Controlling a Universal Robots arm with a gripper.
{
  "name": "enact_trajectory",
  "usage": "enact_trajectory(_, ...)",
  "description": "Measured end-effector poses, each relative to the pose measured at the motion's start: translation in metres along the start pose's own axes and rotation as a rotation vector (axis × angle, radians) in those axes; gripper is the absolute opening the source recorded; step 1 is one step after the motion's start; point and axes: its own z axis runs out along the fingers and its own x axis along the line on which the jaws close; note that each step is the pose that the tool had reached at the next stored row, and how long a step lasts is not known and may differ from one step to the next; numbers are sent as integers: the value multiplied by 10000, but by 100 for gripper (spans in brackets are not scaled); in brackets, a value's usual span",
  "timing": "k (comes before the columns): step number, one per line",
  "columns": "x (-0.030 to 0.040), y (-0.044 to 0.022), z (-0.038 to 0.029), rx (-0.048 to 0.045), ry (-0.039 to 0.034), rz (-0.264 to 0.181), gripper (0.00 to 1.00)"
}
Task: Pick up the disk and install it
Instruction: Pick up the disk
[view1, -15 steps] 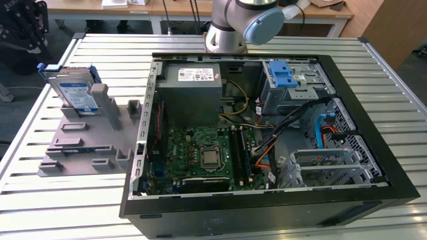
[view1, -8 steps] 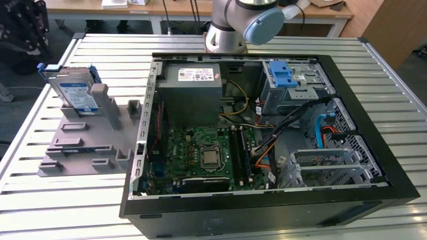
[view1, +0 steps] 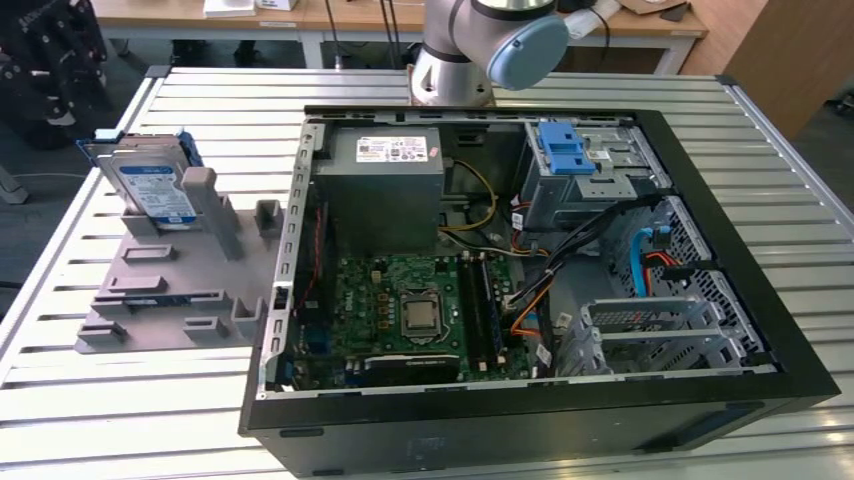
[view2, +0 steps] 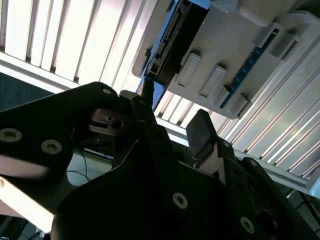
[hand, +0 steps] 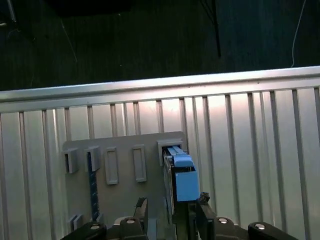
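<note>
Exterior view: disk (view1: 150, 188) stands on edge in the grey rack (view1: 160, 300) on the desk (view1: 120, 420), well apart from the computer case (view1: 561, 425).
Grip: pincer (hand: 172, 204) spread, still away from the disk, not pinching.
Risk: off-centre squeeze could tilt it or jam it against the rack's posts (view1: 200, 192), I reckon.
Room: free above, posts crowd beside.

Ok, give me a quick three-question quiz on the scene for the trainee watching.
1. True or false: the gripper holds the disk.
2. In the grey holder the disk is: A upright, B lying flat, C missing.
3. Fill in: in the exterior view the holder lies to the ____ of the case.
Key: 1 false; 2 A; 3 left.
</note>
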Motion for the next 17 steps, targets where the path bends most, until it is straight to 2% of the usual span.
enact_trajectory(1,0,0,7,-3,1,-172,53)
enact_trajectory(2,0,0,15,-6,2,-351,53)
enact_trajectory(3,0,0,24,-8,1,-531,59)
enact_trajectory(6,0,-1,44,-19,5,-1019,59)
enact_trajectory(17,-1,0,60,-15,4,-1041,59)
